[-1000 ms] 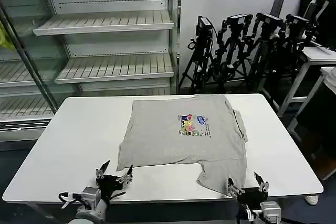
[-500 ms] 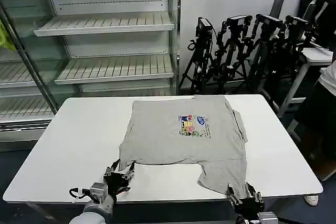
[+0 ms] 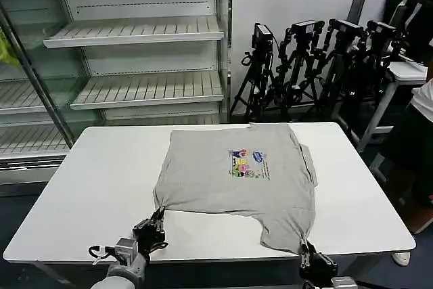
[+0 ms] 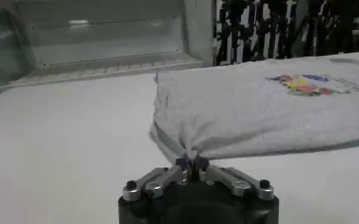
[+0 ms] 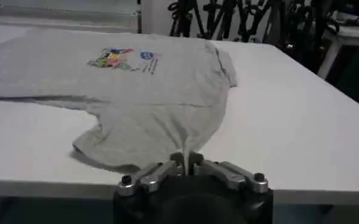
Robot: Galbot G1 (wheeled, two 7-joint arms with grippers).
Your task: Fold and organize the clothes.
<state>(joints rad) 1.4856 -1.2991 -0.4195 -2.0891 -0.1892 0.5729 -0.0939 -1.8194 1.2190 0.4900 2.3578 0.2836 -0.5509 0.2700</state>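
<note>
Head view: you have both arms low at the near table edge. L gripper (image 3: 157, 221) sits at the near-left hem corner of the grey T-shirt (image 3: 237, 177); R gripper (image 3: 306, 252) at the near-right corner. Left wrist view: L gripper (image 4: 190, 164) is clamped on a bunched fold of fabric. Right wrist view: R gripper (image 5: 186, 159) is pinched shut on the sleeve tip, cloth pulled to a point.

The T-shirt (image 4: 270, 112) lies flat, print (image 3: 249, 164) up, approx. centre-right of the white table (image 3: 101, 174). Long axis runs left-to-right, hem at left, collar end right.

Behind the table: empty shelving unit (image 3: 135, 52) far-left, tripods (image 3: 318, 59) far-right. Nothing lies between the grippers and the shirt.
</note>
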